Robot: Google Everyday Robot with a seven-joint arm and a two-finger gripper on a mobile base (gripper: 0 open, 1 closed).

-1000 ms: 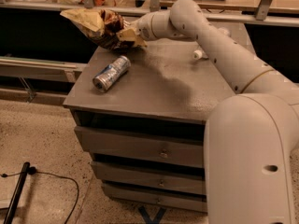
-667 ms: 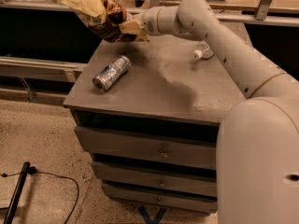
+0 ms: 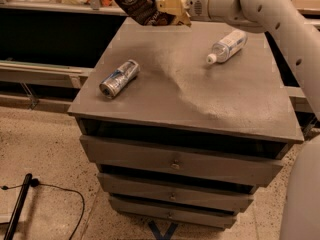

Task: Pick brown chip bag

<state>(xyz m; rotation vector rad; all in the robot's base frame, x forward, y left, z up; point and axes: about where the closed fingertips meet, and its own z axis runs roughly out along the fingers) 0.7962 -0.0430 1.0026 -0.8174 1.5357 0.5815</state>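
The hand (image 3: 163,9) is clamped on the brown chip bag (image 3: 136,3), held above the worktop's (image 3: 210,104) far edge. A can (image 3: 119,78) and a bottle (image 3: 227,45) lie well apart below.

Looks like a robot lab, grey drawer cabinet (image 3: 210,166) on speckled floor (image 3: 45,149), loose black cable (image 3: 60,189), gripper (image 3: 171,9) holding brown chip bag (image 3: 139,5) above cabinet's back edge.

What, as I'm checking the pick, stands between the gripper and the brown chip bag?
Nothing visible: the gripper holds the brown chip bag above the cabinet; the can and bottle lie on it, apart.
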